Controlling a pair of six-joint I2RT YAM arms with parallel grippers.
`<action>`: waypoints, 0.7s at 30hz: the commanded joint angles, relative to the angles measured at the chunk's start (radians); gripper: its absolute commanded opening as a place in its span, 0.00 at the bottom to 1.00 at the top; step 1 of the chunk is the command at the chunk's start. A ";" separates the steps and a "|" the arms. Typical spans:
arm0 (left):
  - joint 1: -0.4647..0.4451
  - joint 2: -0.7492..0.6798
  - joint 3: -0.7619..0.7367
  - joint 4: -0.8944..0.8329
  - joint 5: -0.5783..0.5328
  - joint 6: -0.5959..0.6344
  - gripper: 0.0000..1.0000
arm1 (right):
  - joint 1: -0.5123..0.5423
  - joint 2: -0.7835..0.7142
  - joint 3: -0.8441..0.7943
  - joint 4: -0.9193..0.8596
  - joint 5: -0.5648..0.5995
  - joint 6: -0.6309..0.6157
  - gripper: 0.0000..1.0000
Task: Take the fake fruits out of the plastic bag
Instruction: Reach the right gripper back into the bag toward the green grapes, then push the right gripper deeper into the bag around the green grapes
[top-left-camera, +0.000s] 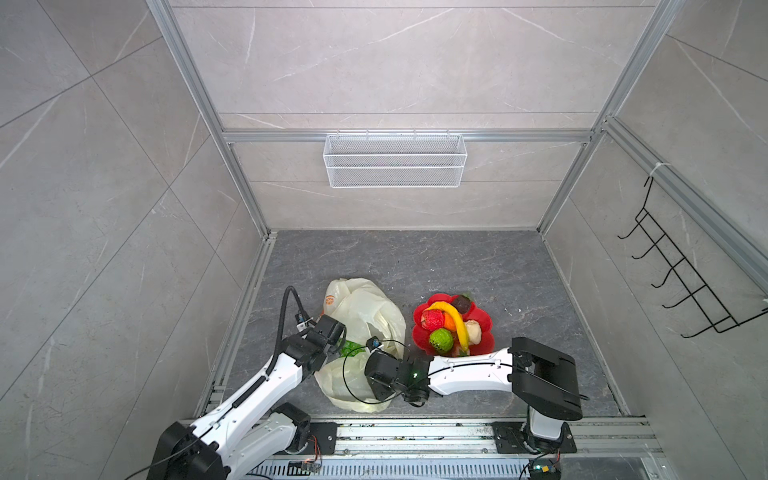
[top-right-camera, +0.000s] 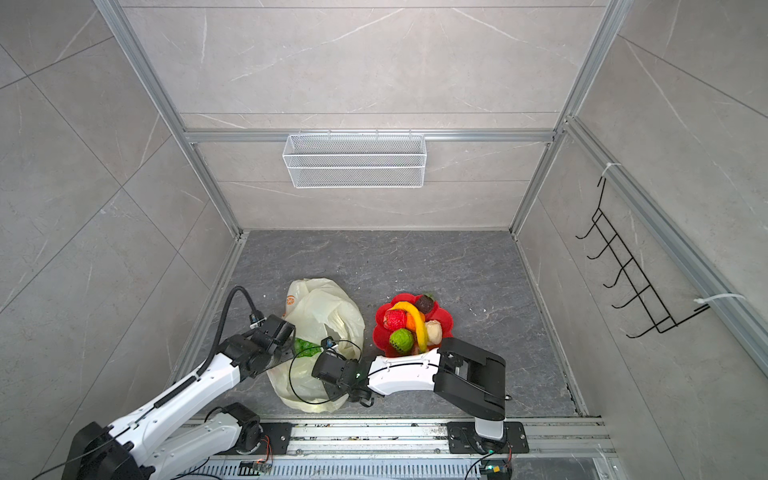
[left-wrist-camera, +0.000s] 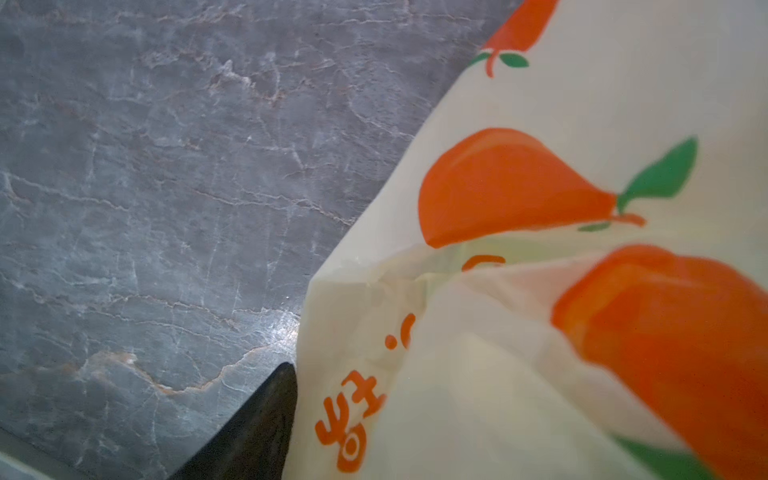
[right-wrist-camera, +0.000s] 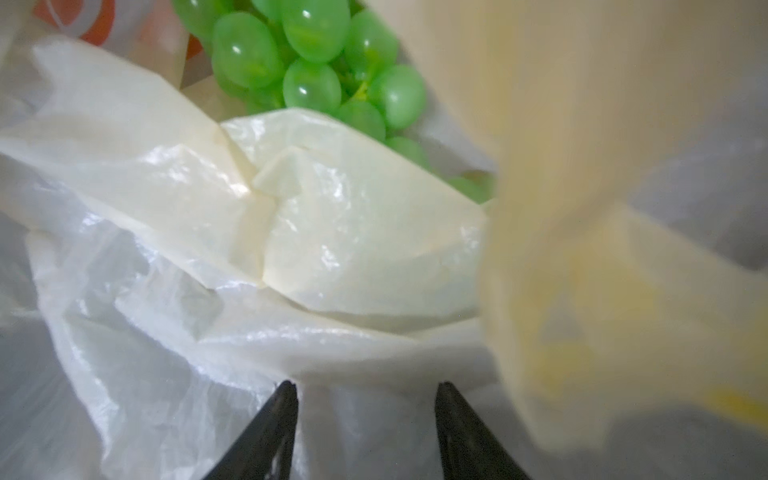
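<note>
Near the front edge of the table (top-left-camera: 457, 266), left of centre, lay the plastic bag (top-left-camera: 365, 307), with the green grape bunch (right-wrist-camera: 316, 62) in its mouth. Right gripper (right-wrist-camera: 365, 390): fingers spread, bag film between the tips. Left gripper (top-left-camera: 334, 345): at the bag's left side, one finger (left-wrist-camera: 266, 415) visible; whether spread or pressed together could not be told. The other fake fruits (top-left-camera: 455, 318) were heaped on the red plate (top-left-camera: 419, 338), right of the bag.

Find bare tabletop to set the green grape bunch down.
Free: the far strip of dark marble tabletop between the back wall and the cream printed plastic bag, and the patch right of the red flower-shaped plate to the side rail. Crowded: the plate, heaped with toy fruit; the narrow bag-plate gap; the near edge under the left arm and right arm.
</note>
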 joint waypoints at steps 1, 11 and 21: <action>0.044 -0.048 -0.027 0.054 0.022 -0.026 0.65 | 0.010 0.017 -0.012 -0.012 0.021 -0.009 0.56; 0.122 -0.017 -0.063 0.139 0.151 0.054 0.46 | 0.010 -0.083 0.091 -0.103 0.096 -0.099 0.56; 0.123 -0.025 -0.063 0.150 0.179 0.089 0.41 | -0.020 0.003 0.345 -0.195 0.067 -0.202 0.62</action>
